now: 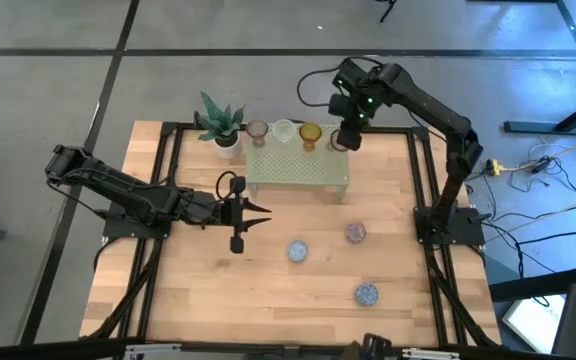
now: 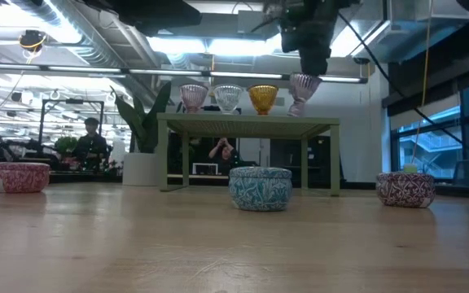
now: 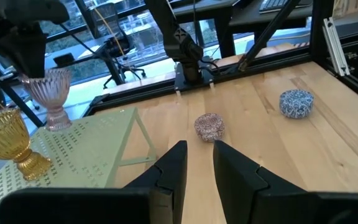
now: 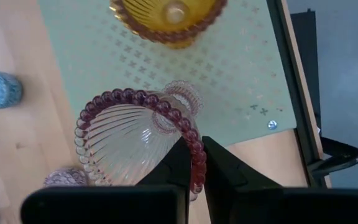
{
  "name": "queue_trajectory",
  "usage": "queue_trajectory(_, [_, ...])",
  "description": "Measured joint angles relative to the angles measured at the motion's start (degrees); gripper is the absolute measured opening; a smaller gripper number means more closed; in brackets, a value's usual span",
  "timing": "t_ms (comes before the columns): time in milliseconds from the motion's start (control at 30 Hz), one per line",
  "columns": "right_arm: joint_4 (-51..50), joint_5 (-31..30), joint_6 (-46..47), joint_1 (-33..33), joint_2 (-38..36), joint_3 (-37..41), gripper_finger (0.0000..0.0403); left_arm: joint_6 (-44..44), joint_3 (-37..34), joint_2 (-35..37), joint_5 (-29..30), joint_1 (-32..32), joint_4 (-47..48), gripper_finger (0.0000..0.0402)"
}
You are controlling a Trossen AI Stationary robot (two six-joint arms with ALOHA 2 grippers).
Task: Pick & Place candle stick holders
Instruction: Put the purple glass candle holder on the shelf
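Three footed glass candle stick holders stand on the pale green perforated stand: pinkish, clear and amber. My right gripper is above the stand's right far corner, shut on a fourth holder, a ribbed pinkish-purple one. Four speckled mosaic holders rest on the table: two blue and two pink-red. My left gripper hovers left of the stand's near edge, narrowly open, with nothing between its fingers. My right gripper pinches the ribbed holder's beaded rim, one finger inside the bowl and one outside. The fingers come from above, pointing steeply down. The holder hangs slightly tilted, its foot at the stand's top; I cannot tell whether the foot rests there.
A small potted green plant stands at the stand's far left corner. Black frame rails run along the table's left and right sides. People show in the room beyond the table in the low view.
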State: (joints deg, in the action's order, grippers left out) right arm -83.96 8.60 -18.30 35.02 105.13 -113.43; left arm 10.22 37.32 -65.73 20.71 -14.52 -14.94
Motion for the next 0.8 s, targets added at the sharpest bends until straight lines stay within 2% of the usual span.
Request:
queue_trajectory(533, [-0.16, 0.0, -0.36, 1.36, 2.2, 0.0, 0.0026, -0.64, 0.0, 0.0, -0.01, 0.0, 0.0, 0.0075])
queue_trajectory(800, [0.87, 0.0, -0.34, 1.36, 2.17, 0.31, 0.0051, -1.96, 0.0, 0.0, 0.0, 0.0, 0.16, 0.0075])
